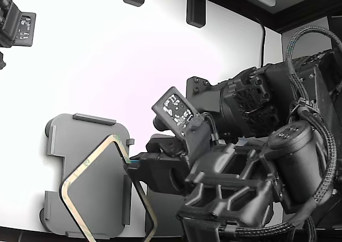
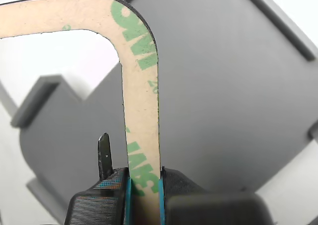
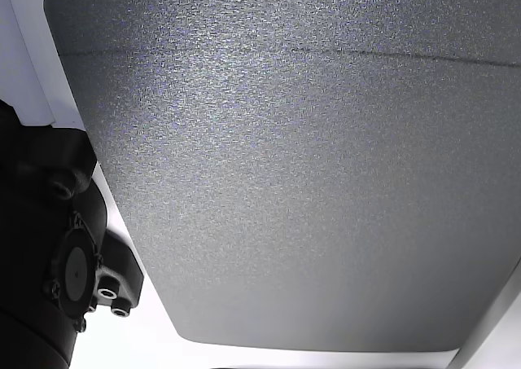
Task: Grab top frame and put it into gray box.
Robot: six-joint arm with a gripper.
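Gripper [image 2: 144,190] — black, with blue-edged pads, pinched on one straight side of the top frame [image 2: 141,111]; the beige strip sits clamped between the two jaws in the wrist view. A thin dark metal tab stands up just beside one jaw.

Top frame — thin flat ring with rounded corners, pale beige with green printed lettering on the face and a dark edge. In the exterior view the frame [image 1: 88,164] hangs tilted, one corner high, the opposite end low near the picture's bottom edge, its open centre showing gray behind it.

Gray box [image 1: 80,146] — light gray shallow tray with raised edge tabs and side notches, lying on the white table [image 1: 133,55] toward the exterior view's left. The frame overlaps it in both the exterior and wrist views; whether the two touch cannot be told.

Dark gray mat [image 3: 309,157] — grainy textured surface with a rounded corner, filling most of the other view, black arm hardware beside it.
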